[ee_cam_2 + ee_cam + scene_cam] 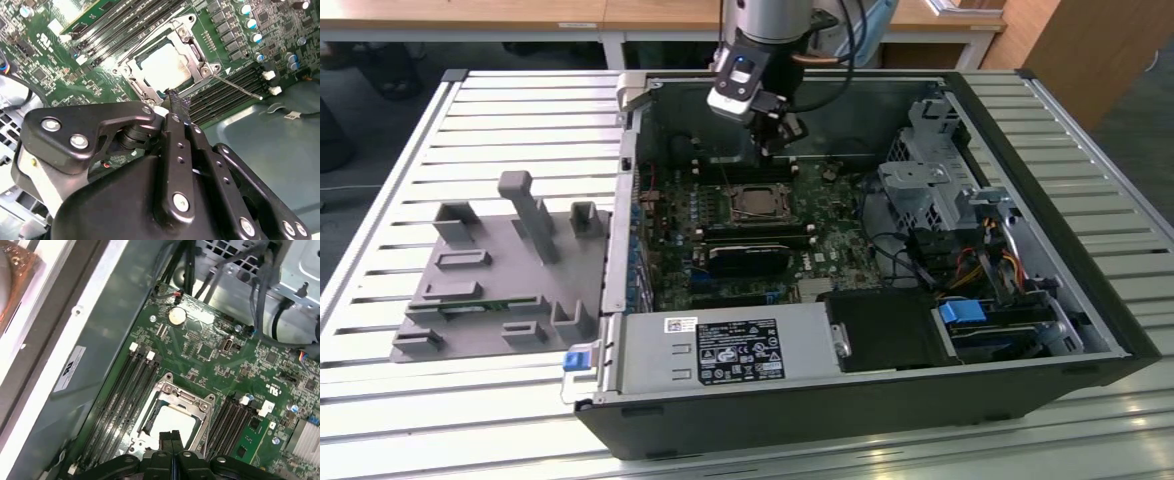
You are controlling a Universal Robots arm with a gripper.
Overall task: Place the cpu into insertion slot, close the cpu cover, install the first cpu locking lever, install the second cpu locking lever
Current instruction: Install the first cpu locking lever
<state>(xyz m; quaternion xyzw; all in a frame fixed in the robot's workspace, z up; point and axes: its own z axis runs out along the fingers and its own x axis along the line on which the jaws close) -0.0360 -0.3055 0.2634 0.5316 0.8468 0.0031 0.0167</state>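
The gripper (782,146) hung inside the open case (1067,300). Its two black fingers (165,436) were pressed flat together with nothing held between them (only a hairline seam showed in both wrist views). In the second wrist view the gripper (173,97) sat just above one edge of the slot (165,382). The cpu (167,67) lay in that slot, and its pale face showed through the window of the cover (197,407), which lay down over it. A thin lever (240,87) stuck out from one corner of the slot and ran across the memory slots (225,95). Around them spread the green board (210,347).

At the near end of the case sat a labelled grey power box (734,350). The case rested on a slatted metal table (480,130). A grey moulded fixture (494,280) stood just beside the case on the exterior view's left. Beyond the far edge of the table were wooden desks (520,12) over a dark floor (374,80).
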